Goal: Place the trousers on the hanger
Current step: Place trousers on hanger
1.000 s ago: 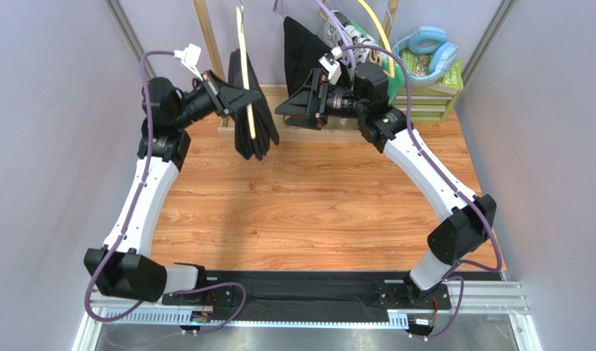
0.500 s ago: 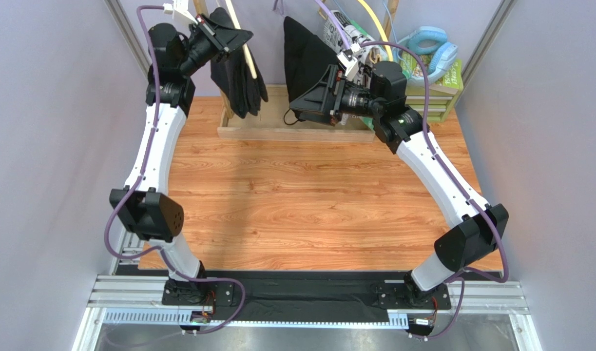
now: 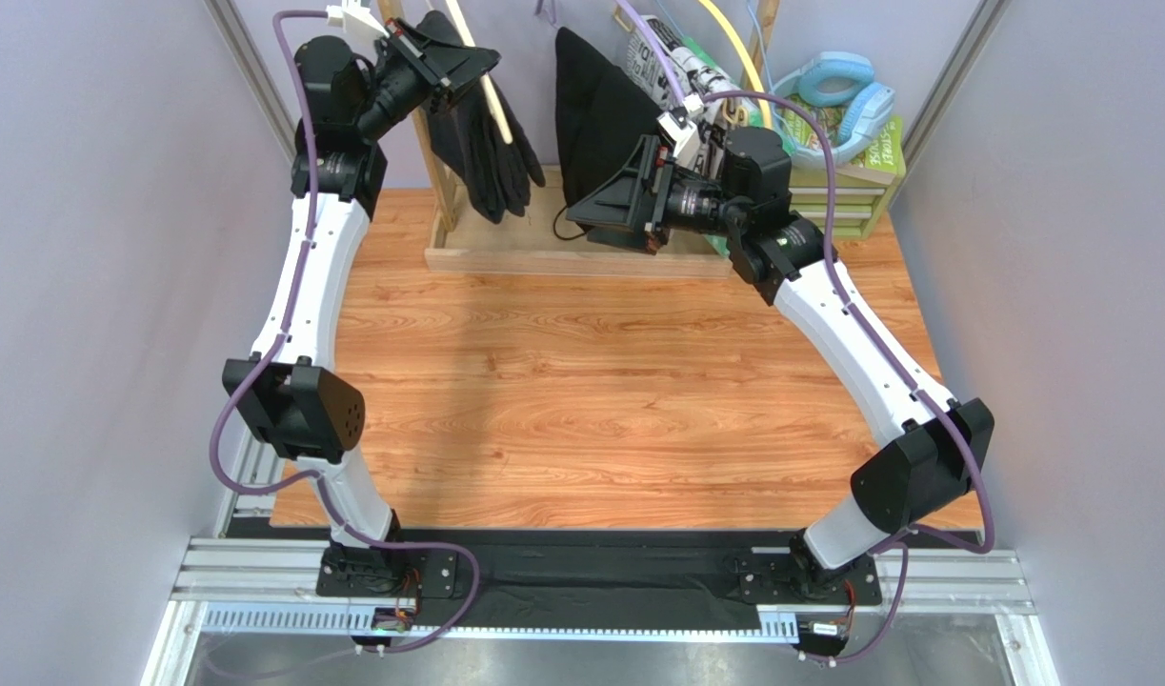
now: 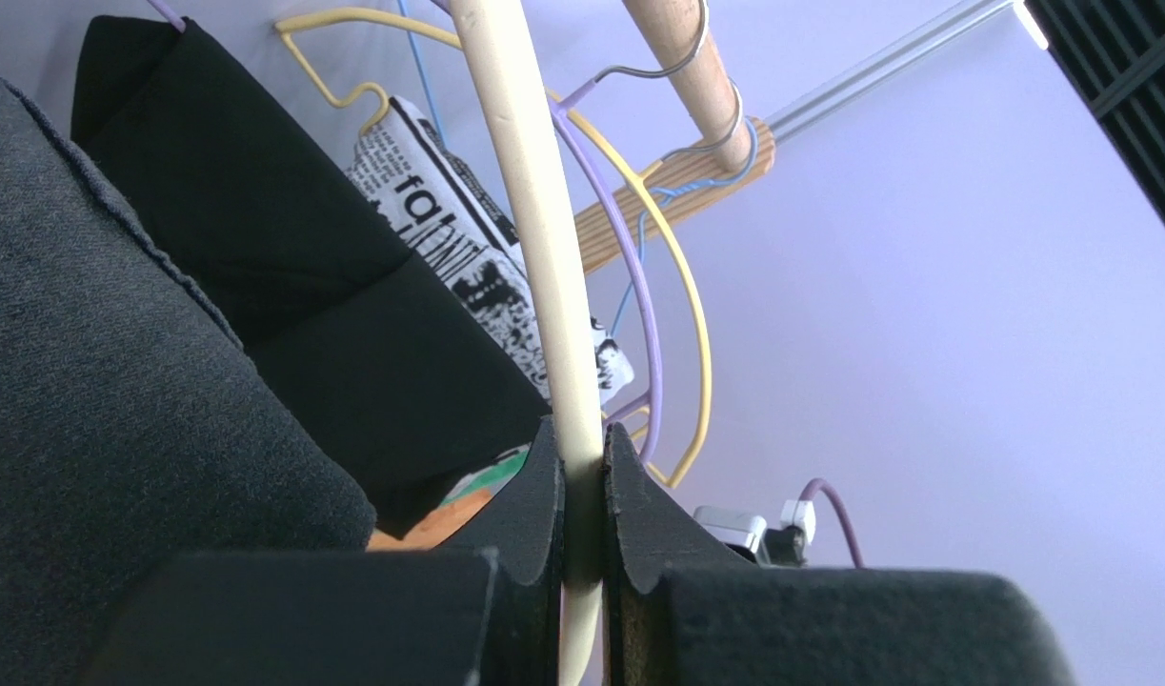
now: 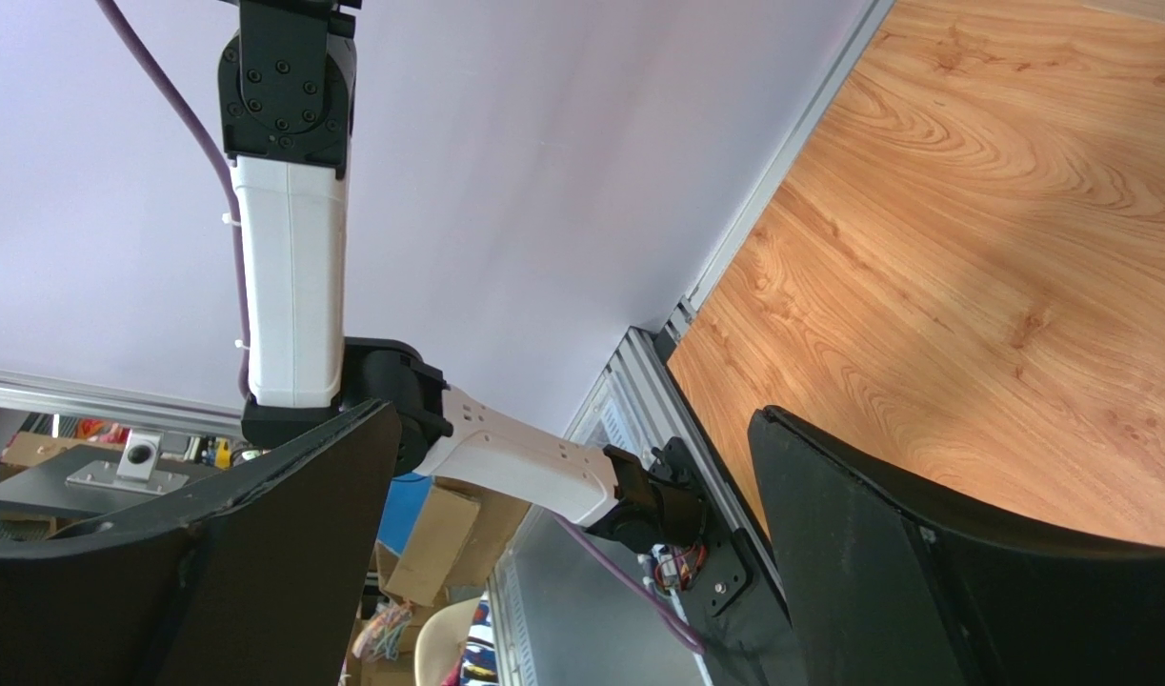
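The pale cream hanger point(image 3: 485, 103) is raised at the back left, beside the rack's wooden upright. The dark trousers point(image 3: 495, 143) hang folded over it. My left gripper point(image 3: 459, 65) is shut on the hanger's thin bar. In the left wrist view the bar point(image 4: 538, 257) runs up between the closed jaws of that gripper point(image 4: 584, 472), with charcoal trouser fabric point(image 4: 101, 400) filling the left side. My right gripper point(image 3: 585, 215) hangs open and empty to the right of the trousers. Between the spread fingers of the right gripper point(image 5: 577, 429) the table point(image 5: 1003, 257), the left arm, the wall and some clutter show.
A wooden rail point(image 4: 681, 72) carries a yellow hanger point(image 4: 688, 315), a purple hanger point(image 4: 634, 286), a black garment point(image 3: 595, 100) and a black-and-white patterned cloth point(image 4: 431, 215). The rack's wooden base point(image 3: 545, 260) sits on the table's far edge. Blue headphones point(image 3: 831, 86) lie on shelves at the back right.
My left arm has lifted the hanger and trousers up and back to the rack, then shifted them slightly right. My right gripper has edged right and stayed open.
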`<state>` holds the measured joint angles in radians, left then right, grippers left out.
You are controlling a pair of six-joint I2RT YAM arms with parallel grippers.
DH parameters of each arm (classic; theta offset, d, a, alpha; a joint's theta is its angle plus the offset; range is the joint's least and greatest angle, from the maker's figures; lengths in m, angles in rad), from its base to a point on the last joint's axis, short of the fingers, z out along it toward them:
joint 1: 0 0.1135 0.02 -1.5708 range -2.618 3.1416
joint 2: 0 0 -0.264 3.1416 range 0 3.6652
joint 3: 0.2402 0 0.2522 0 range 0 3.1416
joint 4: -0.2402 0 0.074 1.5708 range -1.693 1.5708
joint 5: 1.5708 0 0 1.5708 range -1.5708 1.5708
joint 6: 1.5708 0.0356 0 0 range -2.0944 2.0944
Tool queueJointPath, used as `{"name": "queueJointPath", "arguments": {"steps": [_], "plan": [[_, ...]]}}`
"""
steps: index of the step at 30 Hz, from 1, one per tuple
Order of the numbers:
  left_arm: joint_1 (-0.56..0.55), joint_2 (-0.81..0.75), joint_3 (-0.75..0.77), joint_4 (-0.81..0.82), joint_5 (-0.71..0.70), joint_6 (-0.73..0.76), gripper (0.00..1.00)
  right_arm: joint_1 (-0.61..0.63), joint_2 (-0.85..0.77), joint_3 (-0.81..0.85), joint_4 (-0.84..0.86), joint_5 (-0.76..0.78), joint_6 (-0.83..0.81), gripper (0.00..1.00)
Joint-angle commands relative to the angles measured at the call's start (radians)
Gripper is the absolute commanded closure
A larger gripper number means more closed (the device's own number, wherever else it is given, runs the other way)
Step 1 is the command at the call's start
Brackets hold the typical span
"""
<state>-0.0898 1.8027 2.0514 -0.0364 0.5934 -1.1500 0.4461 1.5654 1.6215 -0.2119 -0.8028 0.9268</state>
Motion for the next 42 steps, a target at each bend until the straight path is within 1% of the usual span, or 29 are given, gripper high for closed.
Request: {"name": "queueJointPath", "arguments": {"steps": [1, 3, 5, 8, 12, 14, 15, 16, 17, 21, 25, 32, 33, 36, 37, 38, 39, 41, 42], "plan": [[0.048, -0.008, 0.027, 0.073, -0.204, -0.140, 1.00, -0.004, -0.036, -0.009, 0.034, -0.001, 0.001, 0.00], [0.048, -0.014, 0.027, 0.061, -0.207, -0.192, 1.00, -0.004, -0.034, -0.017, 0.039, -0.001, 0.006, 0.00], [0.047, -0.022, 0.015, 0.087, -0.189, -0.218, 1.00, -0.004, -0.036, -0.020, 0.043, -0.001, 0.009, 0.00], [0.045, -0.043, 0.006, 0.116, -0.173, -0.217, 1.00, -0.004, -0.034, -0.025, 0.051, -0.004, 0.009, 0.00], [0.045, -0.060, 0.035, 0.098, -0.184, -0.200, 1.00, -0.004, -0.025, -0.029, 0.068, -0.009, 0.026, 0.00], [0.041, -0.054, 0.065, 0.054, -0.207, -0.195, 1.00, -0.003, -0.021, -0.032, 0.075, -0.010, 0.033, 0.00], [0.039, -0.039, 0.125, 0.000, -0.225, -0.176, 1.00, -0.001, -0.019, -0.034, 0.081, -0.010, 0.038, 0.00], [0.033, -0.028, 0.157, -0.088, -0.266, -0.165, 1.00, 0.000, -0.018, -0.037, 0.086, -0.012, 0.044, 0.00], [0.030, -0.020, 0.179, -0.111, -0.282, -0.157, 1.00, 0.000, -0.018, -0.037, 0.086, -0.010, 0.044, 0.00], [0.028, 0.000, 0.176, -0.125, -0.313, -0.208, 1.00, 0.002, -0.022, -0.040, 0.086, -0.010, 0.043, 0.00], [0.018, 0.020, 0.164, -0.106, -0.334, -0.306, 1.00, 0.002, -0.027, -0.051, 0.085, -0.006, 0.041, 0.00], [0.010, 0.044, 0.194, -0.143, -0.369, -0.358, 1.00, 0.002, -0.022, -0.052, 0.088, -0.004, 0.041, 0.00], [0.010, 0.044, 0.205, -0.164, -0.374, -0.361, 1.00, 0.003, -0.022, -0.052, 0.086, -0.007, 0.040, 0.00], [0.009, 0.044, 0.213, -0.160, -0.382, -0.360, 1.00, 0.002, -0.019, -0.054, 0.086, -0.006, 0.041, 0.00], [0.009, 0.043, 0.210, -0.160, -0.380, -0.359, 0.93, 0.002, -0.016, -0.051, 0.086, -0.006, 0.041, 0.00], [0.009, 0.038, 0.199, -0.155, -0.377, -0.355, 0.84, 0.002, -0.016, -0.051, 0.086, -0.006, 0.043, 0.00], [0.009, 0.034, 0.191, -0.143, -0.371, -0.340, 0.68, 0.002, -0.016, -0.049, 0.086, -0.007, 0.043, 0.00], [0.009, 0.020, 0.164, -0.132, -0.360, -0.329, 0.58, 0.002, -0.016, -0.048, 0.086, -0.007, 0.043, 0.00], [0.009, 0.015, 0.155, -0.110, -0.348, -0.306, 0.47, 0.002, -0.015, -0.048, 0.086, -0.009, 0.041, 0.00]]}}
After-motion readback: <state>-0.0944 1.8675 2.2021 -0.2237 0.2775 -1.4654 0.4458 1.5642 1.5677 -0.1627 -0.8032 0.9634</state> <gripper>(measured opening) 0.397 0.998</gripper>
